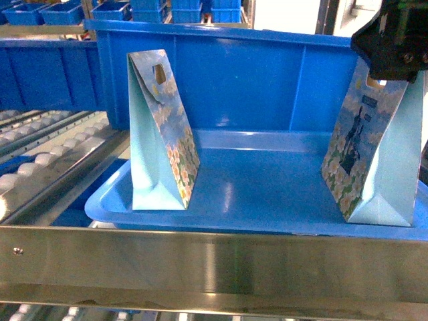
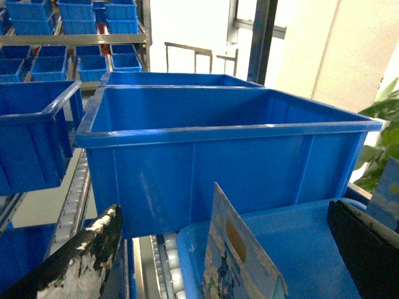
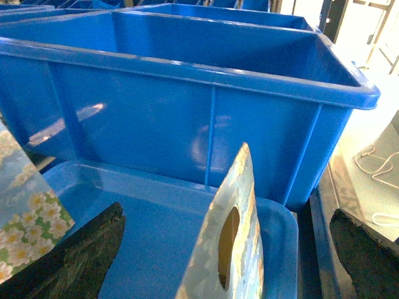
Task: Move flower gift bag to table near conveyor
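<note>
Flower gift bag [image 1: 364, 150] stands below right hand [image 1: 391, 40].

No readable text anywhere

The right gift bag [image 1: 364, 157] carries a few lines of dark print near its top, above a dark figure among white flowers, but in the head view the lettering is too small and blurred to make out. The left gift bag [image 1: 164, 134] shows only a pattern of sky and white flowers, with no words. The blue bin [image 2: 224, 162] behind the bags, the blue tray [image 1: 261, 194] they stand in and the steel rail [image 1: 214, 257] in front bear no legible label, brand, number or sign in any of the three views.
</note>
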